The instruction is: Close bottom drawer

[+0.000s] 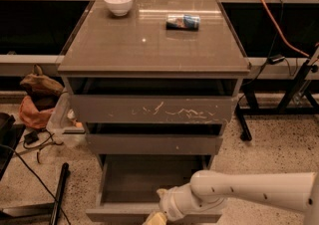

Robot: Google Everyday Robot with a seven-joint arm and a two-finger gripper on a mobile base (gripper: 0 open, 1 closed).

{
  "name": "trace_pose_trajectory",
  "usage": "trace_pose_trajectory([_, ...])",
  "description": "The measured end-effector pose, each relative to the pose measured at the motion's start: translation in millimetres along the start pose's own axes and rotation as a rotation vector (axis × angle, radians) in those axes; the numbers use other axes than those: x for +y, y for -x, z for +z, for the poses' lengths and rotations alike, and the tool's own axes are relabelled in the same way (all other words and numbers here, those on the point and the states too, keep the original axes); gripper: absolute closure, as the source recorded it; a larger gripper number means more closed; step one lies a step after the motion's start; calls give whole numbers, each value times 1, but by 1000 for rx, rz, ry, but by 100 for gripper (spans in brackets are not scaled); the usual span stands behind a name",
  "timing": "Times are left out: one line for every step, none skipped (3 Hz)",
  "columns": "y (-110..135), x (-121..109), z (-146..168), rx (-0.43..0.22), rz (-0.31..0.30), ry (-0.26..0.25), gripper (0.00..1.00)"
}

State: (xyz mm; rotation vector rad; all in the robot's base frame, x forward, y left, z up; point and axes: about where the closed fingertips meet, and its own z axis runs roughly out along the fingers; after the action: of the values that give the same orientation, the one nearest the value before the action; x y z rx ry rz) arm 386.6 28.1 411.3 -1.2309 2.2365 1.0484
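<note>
The bottom drawer [149, 179] stands pulled out, and the end effector [154, 217] is at its front edge, but I cannot tell if it is open.

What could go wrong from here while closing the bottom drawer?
The claw sits at the low front lip of the bottom drawer, at the picture's bottom edge; it might slip over the lip into the tray instead of pushing. A hard shove could jolt the cabinet and roll the can lying on top.
</note>
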Motion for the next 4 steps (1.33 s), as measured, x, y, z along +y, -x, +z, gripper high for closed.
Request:
trace_pose_trajectory([-42, 11, 48, 9, 27, 86, 0])
trace_pose_trajectory([-70, 13, 71, 21, 70, 129, 0])
trace_pose_trajectory([-73, 15, 74, 22, 76, 134, 0])
trace_pose_trajectory([-79, 10, 85, 16, 84, 154, 0])
